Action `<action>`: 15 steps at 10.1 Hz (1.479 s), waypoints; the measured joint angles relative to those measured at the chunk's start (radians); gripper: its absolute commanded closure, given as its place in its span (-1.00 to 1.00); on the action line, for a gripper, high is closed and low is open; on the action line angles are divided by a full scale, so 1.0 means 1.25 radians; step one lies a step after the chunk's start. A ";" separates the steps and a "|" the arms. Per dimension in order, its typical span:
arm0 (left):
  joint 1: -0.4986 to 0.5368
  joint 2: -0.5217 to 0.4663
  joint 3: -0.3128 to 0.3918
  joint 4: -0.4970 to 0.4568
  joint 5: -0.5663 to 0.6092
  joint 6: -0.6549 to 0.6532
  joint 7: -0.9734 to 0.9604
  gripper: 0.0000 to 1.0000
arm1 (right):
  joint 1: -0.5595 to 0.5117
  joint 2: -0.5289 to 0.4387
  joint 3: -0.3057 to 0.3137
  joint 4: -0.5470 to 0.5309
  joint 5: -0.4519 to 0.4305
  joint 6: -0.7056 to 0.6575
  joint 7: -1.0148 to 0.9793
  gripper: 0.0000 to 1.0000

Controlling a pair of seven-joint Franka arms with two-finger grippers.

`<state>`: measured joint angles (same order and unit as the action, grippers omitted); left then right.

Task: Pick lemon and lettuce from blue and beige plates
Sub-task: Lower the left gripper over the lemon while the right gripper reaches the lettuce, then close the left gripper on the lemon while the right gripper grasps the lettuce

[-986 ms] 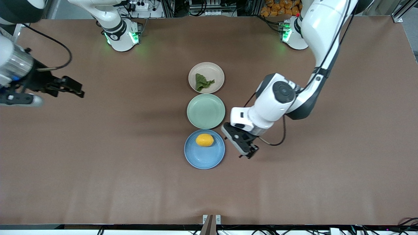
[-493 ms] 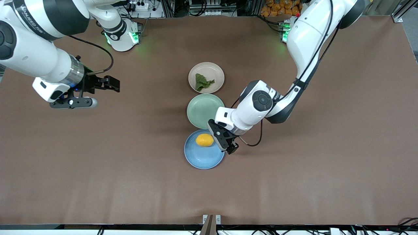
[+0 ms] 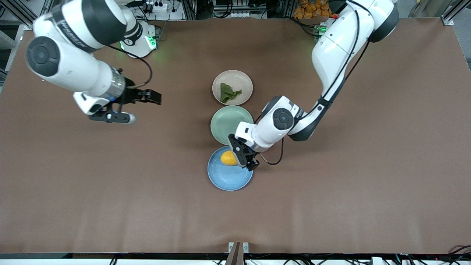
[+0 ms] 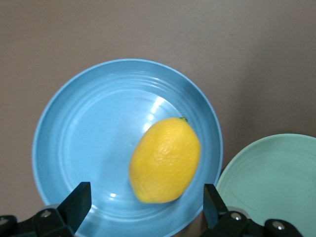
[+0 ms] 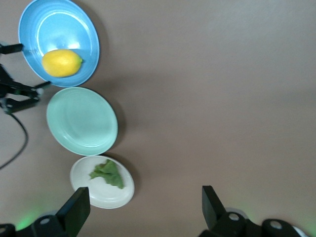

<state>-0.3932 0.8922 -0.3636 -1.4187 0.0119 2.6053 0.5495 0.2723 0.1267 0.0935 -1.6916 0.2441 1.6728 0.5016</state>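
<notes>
A yellow lemon (image 3: 227, 158) (image 4: 165, 160) lies on the blue plate (image 3: 227, 180) (image 4: 74, 113), the plate nearest the front camera. My left gripper (image 3: 243, 159) (image 4: 146, 201) hangs open just over it, one finger on each side of the lemon, not touching it. A green lettuce leaf (image 3: 229, 92) (image 5: 107, 174) rests on the beige plate (image 3: 241, 79) (image 5: 118, 196), the farthest of the row. My right gripper (image 3: 156, 97) (image 5: 144, 201) is open and holds nothing, over bare table toward the right arm's end, well apart from the plates.
A light green plate (image 3: 232, 127) (image 5: 81, 121) with nothing on it sits between the blue and beige plates, its rim close to both. The three plates form a line down the middle of the brown table (image 3: 349, 191).
My left gripper slid from beside the blue plate to over the lemon. The right arm swung in from the right arm's end toward the plates. Both grippers stayed open.
</notes>
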 measured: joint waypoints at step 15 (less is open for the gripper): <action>-0.056 0.073 0.038 0.060 0.000 0.044 0.001 -1.00 | 0.493 0.197 -0.003 -0.257 -0.076 0.546 0.628 -1.00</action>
<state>-0.4637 0.9834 -0.3167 -1.3436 0.0120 2.6597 0.5513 0.8885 0.3727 0.0892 -2.0129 0.1497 2.3556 1.2868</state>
